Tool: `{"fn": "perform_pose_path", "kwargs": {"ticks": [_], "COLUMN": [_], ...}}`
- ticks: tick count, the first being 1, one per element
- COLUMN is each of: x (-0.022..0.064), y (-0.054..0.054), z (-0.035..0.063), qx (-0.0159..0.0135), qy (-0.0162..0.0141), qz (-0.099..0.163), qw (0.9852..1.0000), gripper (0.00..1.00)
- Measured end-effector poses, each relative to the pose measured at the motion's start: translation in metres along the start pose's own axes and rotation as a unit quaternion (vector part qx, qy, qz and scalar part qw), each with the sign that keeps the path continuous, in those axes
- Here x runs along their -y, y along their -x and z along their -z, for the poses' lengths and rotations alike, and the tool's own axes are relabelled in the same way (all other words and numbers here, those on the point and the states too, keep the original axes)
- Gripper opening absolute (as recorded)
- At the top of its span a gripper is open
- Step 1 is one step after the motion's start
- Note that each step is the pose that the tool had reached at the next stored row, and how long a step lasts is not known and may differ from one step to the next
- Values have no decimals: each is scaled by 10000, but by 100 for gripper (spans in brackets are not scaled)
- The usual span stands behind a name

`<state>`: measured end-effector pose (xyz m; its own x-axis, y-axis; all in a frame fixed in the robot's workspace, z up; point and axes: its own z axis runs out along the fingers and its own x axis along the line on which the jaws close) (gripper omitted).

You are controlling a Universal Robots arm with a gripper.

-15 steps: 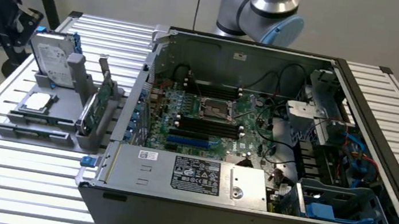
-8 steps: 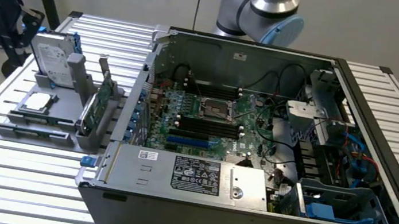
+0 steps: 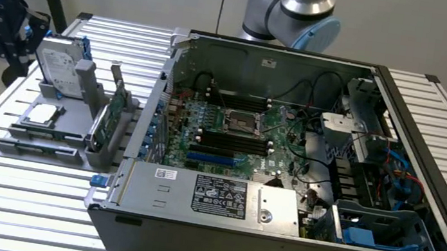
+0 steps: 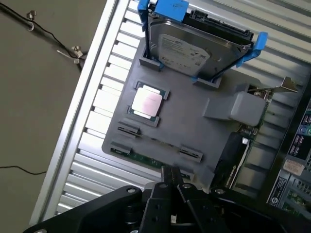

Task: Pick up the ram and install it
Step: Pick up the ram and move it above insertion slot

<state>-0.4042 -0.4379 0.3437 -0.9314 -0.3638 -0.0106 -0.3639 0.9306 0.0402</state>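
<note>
**1. Handling**

The ram [image 4: 146, 159] is a thin, narrow green board. I judge it light and stiff along its length, but fragile. It would flex or crack if levered from one end, and its chips and contact edge should not be squeezed. Its flat faces look smooth, so a weak pinch could slip. The best hold is across the two flat faces near mid-length, between the two small clips that seat it.

**2. Location, from the exterior view's left to its right**

- The grey holder [image 3: 8, 148] rests on the slatted table [image 3: 23, 203] at the exterior view's left.
- The holder carries, in order:
  - the hard drive [image 3: 60, 66] at its far end;
  - the processor [image 3: 41, 114] next;
  - the ram along the near edge, standing on its long edge in the clips.
- The expansion card [image 3: 105, 124] stands upright at the side of the holder nearest the computer case [image 3: 277, 243].
- The case lies open to the right of the holder. The black motherboard slots [image 3: 234, 142] sit near its middle, well apart from the ram.

**3. Gripper**

In the wrist view my gripper [image 4: 171, 178] has its fingertips pressed together with nothing between them. They line up roughly with the middle of the ram's length, on the side of the holder away from the hard drive. I judge them to hover above the ram, apart from it and not touching. The ram is fully seated in the holder and has not yet been lifted.
</note>
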Motion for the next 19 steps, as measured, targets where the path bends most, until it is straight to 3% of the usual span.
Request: {"fn": "perform_pose_path", "kwargs": {"ticks": [5, 10, 14, 19], "x": [1, 3, 4, 5], "y": [0, -1, -1, -1], "z": [-32, -63, -87, -114], "qx": [-18, -37, -51, -69], "qy": [5, 10, 13, 18], "qz": [454, 908, 1265, 1717], "qw": [9990, 9959, 9919, 9851], "gripper": [11, 11, 11, 11]}}
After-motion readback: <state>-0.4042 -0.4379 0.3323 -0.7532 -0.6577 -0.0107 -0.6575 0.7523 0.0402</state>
